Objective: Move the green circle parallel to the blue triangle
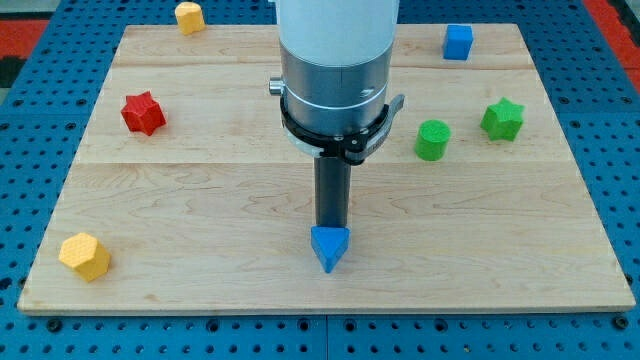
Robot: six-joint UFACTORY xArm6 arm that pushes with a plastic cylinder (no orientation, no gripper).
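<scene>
1. The worktop (pixel 200 200) is pale, grained wood planks on blue pegboard (pixel 20 120).
2. The green circle (pixel 433 140), a matte cylinder, stands right of centre, just left of the green star (pixel 502 119).
3. The blue triangle (pixel 329 246) sits near-centre.
4. My rod hangs upright; my tip (pixel 331 227) touches the triangle's far edge.
5. No fingers on this rig.

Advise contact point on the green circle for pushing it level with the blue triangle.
No pincer, so push rather than grip. Set my tip on the green circle's top-side wall, centred since round sides slip, and push toward the view's bottom until level with the blue triangle.
</scene>
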